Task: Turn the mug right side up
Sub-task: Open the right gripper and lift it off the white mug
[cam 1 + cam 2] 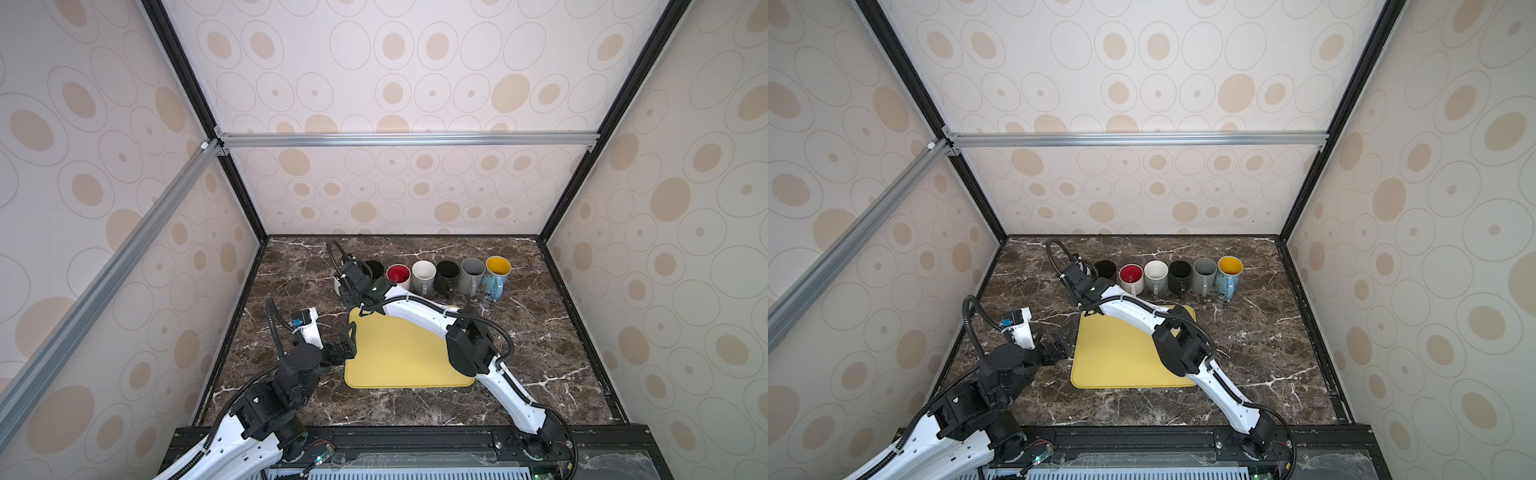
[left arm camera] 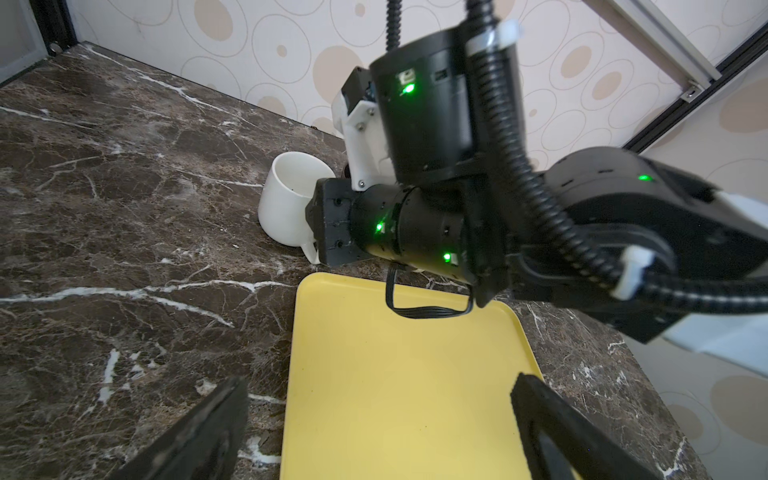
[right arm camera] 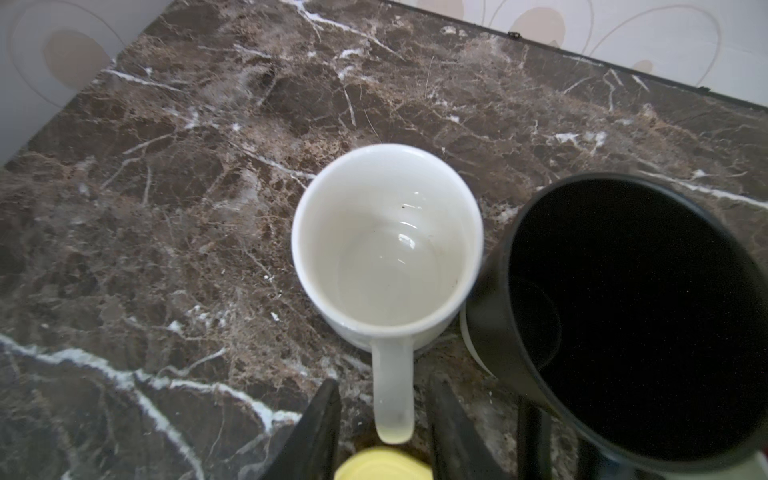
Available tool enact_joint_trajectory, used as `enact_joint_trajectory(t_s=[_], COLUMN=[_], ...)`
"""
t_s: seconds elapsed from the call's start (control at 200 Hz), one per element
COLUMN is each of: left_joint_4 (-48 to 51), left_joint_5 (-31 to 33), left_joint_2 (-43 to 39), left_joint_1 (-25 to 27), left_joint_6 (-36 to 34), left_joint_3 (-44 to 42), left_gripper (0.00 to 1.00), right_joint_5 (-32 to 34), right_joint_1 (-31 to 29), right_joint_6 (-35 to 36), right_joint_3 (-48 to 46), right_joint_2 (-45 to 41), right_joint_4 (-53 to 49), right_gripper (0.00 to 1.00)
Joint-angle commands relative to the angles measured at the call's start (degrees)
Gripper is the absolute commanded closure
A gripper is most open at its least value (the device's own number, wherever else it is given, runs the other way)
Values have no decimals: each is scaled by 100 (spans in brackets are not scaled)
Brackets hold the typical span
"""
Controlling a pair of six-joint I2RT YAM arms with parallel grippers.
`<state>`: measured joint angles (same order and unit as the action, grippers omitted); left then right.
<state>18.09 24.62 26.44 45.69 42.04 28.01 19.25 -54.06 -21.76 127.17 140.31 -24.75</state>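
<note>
Seven mugs [image 1: 424,272] stand upright in a row behind one yellow tray [image 1: 399,353].

The white mug [image 3: 386,249] stands upright on the counter [image 3: 166,208], mouth facing up, so the right wrist view looks straight into its glossy inside and round bottom (a few dark specks dot the inner wall). It is plain white ceramic, cylindrical, with a thick rim and one loop handle. It sits just beside the black mug [image 3: 623,316], so close that I cannot tell whether their walls touch. The handle juts out crosswise to the line between the two mugs. The left wrist view shows its base flat on the counter [image 2: 286,195]. In a top view only a sliver of white wall [image 1: 336,286] shows, on the side away from the black mug.
</note>
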Motion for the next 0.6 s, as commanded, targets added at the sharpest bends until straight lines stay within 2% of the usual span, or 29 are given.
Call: enact_joint_trajectory(t_s=[0.0, 0.335, 0.48, 0.595], left_joint_4=[18, -216, -546, -1125], left_joint_5=[144, 509, 780, 952], left_joint_2=[127, 518, 1151, 1688], left_joint_1=[-41, -42, -42, -43], left_joint_6=[-167, -394, -614, -820], left_joint_3=[221, 332, 442, 403], left_gripper=[0, 0, 0, 0], right_joint_5=[-50, 175, 266, 589], right_joint_1=[-78, -58, 12, 112], right_joint_6=[74, 462, 691, 789], right_joint_3=[-408, -2526, -3745, -4745], right_joint_2=[-693, -2728, -3930, -5024], right_joint_4=[370, 1149, 1272, 1173], right_gripper=[62, 58, 52, 46])
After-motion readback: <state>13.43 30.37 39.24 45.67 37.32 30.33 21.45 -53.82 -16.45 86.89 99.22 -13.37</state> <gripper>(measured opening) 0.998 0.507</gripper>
